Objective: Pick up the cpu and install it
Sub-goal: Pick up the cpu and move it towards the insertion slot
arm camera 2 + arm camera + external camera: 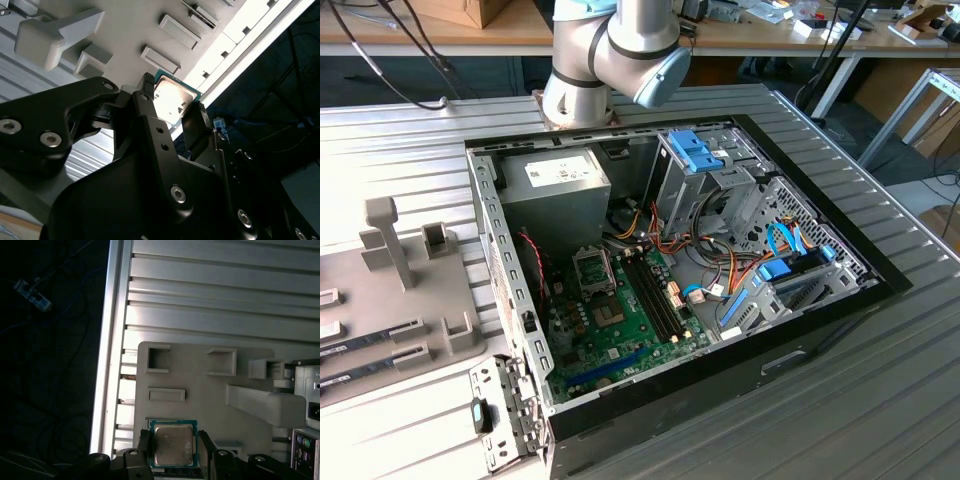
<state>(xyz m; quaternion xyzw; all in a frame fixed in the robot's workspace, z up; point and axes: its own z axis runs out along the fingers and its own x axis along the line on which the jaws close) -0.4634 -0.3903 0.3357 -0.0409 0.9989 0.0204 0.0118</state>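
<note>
The cpu [172,444] [172,100], a small square chip with a green edge and a silvery top plate, sits between my gripper's [174,452] [172,99] two black fingers in both wrist views. One fingertip [145,447] presses its one side and the other fingertip [204,447] its opposite side, so the gripper is shut on it. It hangs over the grey holder tray [200,390] [410,320]; whether it touches the tray I cannot tell. In the exterior view the open computer case [670,250] shows the green motherboard [620,330] with its socket [595,268].
The tray carries raised blocks and a tall post [385,235] [265,402], plus dark narrow sticks [370,345]. The arm's base [580,90] stands behind the case. Drive cages and cables [740,230] crowd the case on the exterior view's right. Ribbed metal table [820,400] surrounds everything.
</note>
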